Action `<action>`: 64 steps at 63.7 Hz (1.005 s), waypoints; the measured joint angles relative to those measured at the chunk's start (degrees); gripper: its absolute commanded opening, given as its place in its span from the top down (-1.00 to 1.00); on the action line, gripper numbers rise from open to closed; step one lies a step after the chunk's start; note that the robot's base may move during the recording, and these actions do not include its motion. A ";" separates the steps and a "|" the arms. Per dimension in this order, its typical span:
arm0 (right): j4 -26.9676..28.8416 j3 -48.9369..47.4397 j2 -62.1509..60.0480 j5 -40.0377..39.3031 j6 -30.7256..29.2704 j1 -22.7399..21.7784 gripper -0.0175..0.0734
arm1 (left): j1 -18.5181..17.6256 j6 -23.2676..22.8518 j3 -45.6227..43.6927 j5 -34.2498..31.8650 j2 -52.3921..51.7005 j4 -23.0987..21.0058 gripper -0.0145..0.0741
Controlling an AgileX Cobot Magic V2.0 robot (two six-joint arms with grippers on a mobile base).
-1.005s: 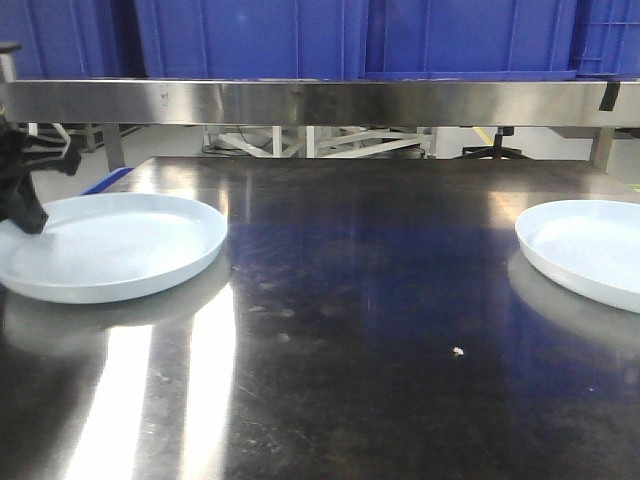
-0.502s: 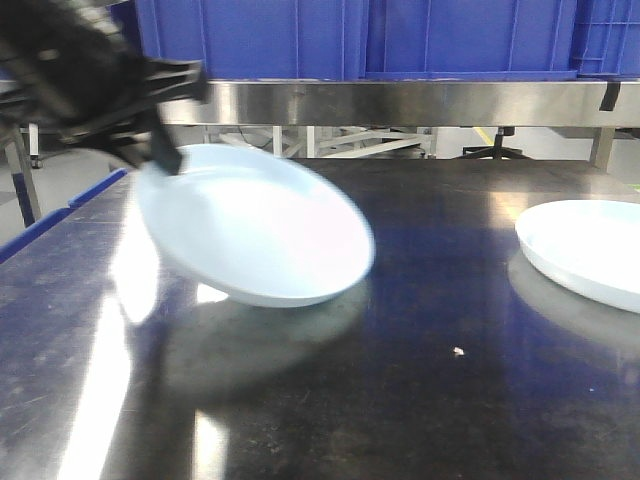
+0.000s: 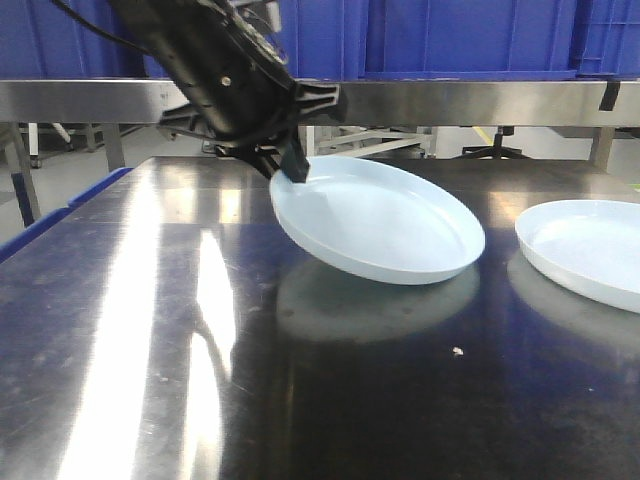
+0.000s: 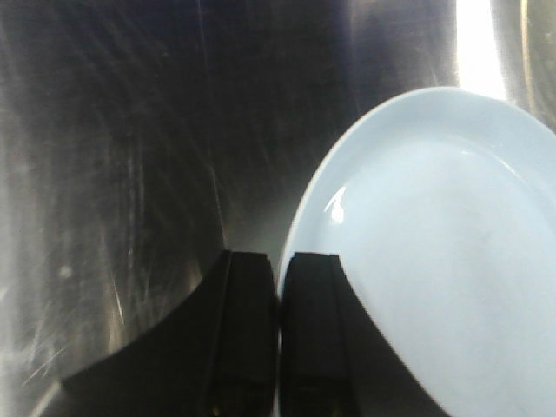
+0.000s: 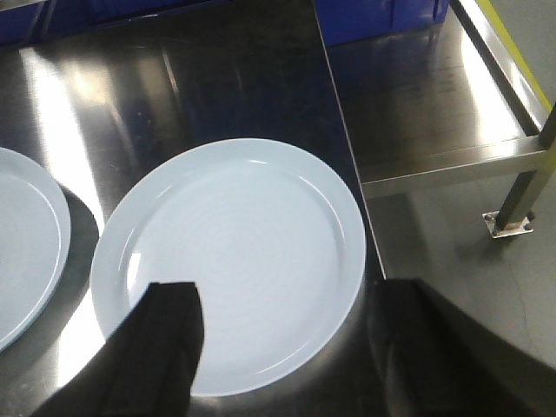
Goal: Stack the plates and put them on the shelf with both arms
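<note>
Front view: left gripper (image 3: 292,168), upper left of centre, was clamped on the rim of the carried plate (image 3: 385,222). The plate was tilted at mid-frame, its low edge close over the steel table (image 3: 150,330). The second plate (image 3: 585,250) lay flat at the right edge, apart from it. A shelf rail (image 3: 450,100) ran across the top.

Left wrist view: jaws nearly closed, the rim pinched between the fingers (image 4: 248,330) at bottom centre.

Right wrist view: right gripper (image 5: 282,300) was spread wide, holding nothing, above the second plate (image 5: 230,269). The carried plate (image 5: 26,243) showed at the left edge.

Judgement: level the carried plate, centre it over the other, lower until the rims nest, then release. The right arm should keep clear.
</note>
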 measured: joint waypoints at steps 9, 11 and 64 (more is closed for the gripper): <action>0.00 0.00 0.00 0.00 0.00 0.00 -0.53 | -0.10 0.00 -1.97 0.57 2.49 0.00 0.41; 0.00 0.00 0.00 0.00 0.00 0.00 -0.53 | -0.10 0.00 -1.95 0.72 2.68 0.00 0.35; 0.00 0.00 0.00 0.25 0.00 0.00 -0.53 | 9.07 -1.51 4.38 5.60 -15.53 5.06 0.45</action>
